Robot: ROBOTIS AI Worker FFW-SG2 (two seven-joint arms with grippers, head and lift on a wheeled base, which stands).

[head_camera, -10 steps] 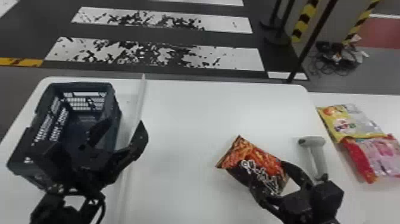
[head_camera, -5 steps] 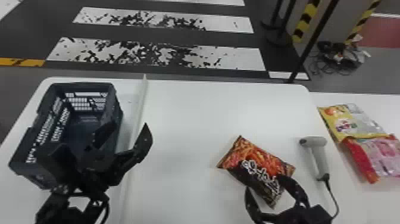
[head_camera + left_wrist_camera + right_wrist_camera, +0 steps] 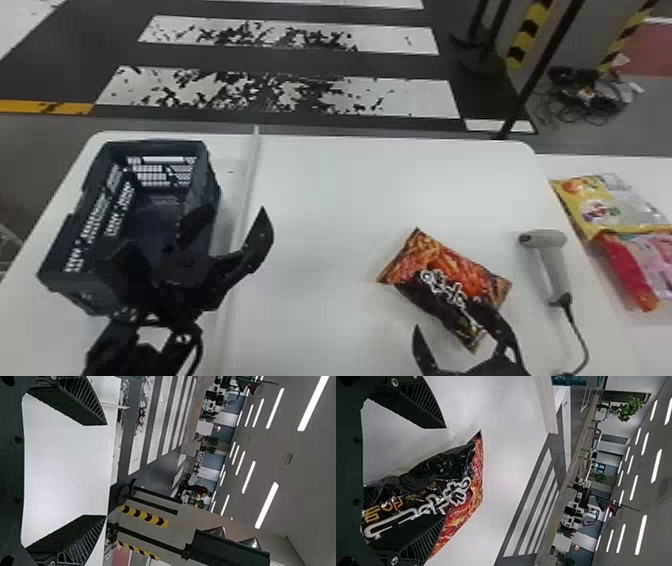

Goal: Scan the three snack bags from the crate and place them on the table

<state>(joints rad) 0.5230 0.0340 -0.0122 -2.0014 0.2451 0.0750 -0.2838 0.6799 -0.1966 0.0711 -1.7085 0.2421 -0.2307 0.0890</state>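
The right gripper (image 3: 446,314) has drawn back toward the bottom edge, fingers apart; the left gripper (image 3: 238,210) is also open. The snack bag (image 3: 452,270) lies at lower right on the tabletop (image 3: 320,200), probably needing a new grasp.

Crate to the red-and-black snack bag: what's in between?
In the head view, a pale strip along the white table, plus one finger of the left gripper.

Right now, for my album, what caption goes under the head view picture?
Open right gripper at a red-and-black snack bag on the white table, between the crate and the scanner.
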